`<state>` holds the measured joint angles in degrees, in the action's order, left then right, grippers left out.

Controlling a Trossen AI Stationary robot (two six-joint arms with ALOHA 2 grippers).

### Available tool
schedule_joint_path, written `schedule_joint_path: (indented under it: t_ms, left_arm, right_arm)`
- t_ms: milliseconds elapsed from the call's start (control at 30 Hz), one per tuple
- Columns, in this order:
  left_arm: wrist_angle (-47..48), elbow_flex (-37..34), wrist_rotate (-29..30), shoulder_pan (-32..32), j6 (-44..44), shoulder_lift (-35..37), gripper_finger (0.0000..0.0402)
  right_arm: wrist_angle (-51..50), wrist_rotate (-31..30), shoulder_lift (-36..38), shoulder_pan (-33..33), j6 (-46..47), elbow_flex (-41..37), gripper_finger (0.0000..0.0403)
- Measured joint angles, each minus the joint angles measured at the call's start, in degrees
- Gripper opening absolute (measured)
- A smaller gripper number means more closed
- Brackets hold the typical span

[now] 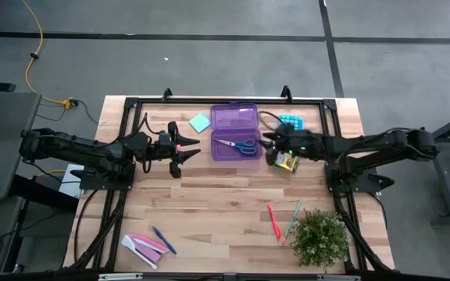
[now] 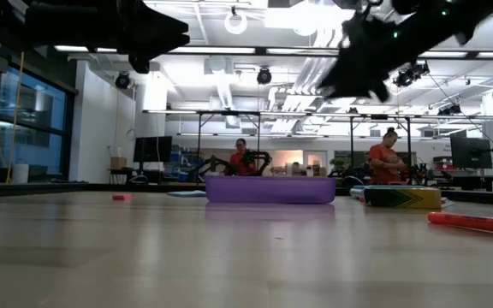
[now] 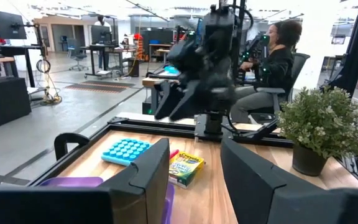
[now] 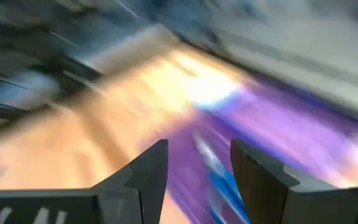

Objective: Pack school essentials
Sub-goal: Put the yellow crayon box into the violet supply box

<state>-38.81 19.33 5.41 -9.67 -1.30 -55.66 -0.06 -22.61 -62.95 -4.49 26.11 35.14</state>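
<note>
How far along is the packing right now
Done: only the scissors lie in the purple case. In hand: nothing; the right gripper hovers open at the case's edge, the left gripper open beside it. Left: crayon box, sticky-note pad, pens.

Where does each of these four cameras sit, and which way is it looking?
High: overhead, straight down; both arms flank the purple case.
Low: at tabletop height, level across to the case; arms overhead.
Left wrist: past its open fingers toward the crayon box.
Right wrist: blurred, above the case.
Shared: high and left wrist both show the plant.
</note>
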Motion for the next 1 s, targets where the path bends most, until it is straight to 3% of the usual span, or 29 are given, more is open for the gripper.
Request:
schedule_joint_path:
  t_ms: [100, 200, 300, 467, 567, 733, 867, 1000]
  left_arm:
    - [0.0, 0.0, 0.0, 0.0, -0.5, 0.0, 0.0134]
    - [0.0, 0.0, 0.0, 0.0, -0.5, 0.0, 0.0134]
    - [0.1, 0.0, 0.0, 0.0, -0.6, -0.1, 0.0133]
    - [0.3, 0.0, 0.0, 0.0, -0.6, -0.1, 0.0133]
    - [0.5, 0.0, -0.2, 0.0, -1.2, -0.1, 0.0134]
    - [0.5, 0.0, -0.2, 0.0, -2.1, -0.1, 0.0133]
    - [0.5, 0.0, -0.2, 0.0, -2.6, -0.1, 0.0133]
    - [0.5, 0.0, -0.2, 0.0, -3.0, -0.1, 0.0134]
  right_arm:
    - [-20.8, -2.6, -1.8, 0.0, 9.5, 5.0, 0.0167]
    - [-34.8, -1.3, -3.0, 0.0, 16.0, 7.6, 0.0167]
    - [-46.3, 1.9, -3.1, 0.9, 23.6, 7.9, 0.0167]
    - [-60.7, 0.3, -3.1, 5.2, 37.8, 6.9, 0.0167]
    - [-60.9, 0.2, -3.0, 7.8, 43.3, 4.6, 0.0167]
    - [-50.4, 4.3, -3.0, 9.2, 47.3, -1.8, 0.0167]
    - [-40.9, 3.2, -3.0, 8.3, 48.5, -5.9, 0.0167]
    - [-37.8, 1.9, -2.9, 7.4, 48.8, -7.0, 0.0167]
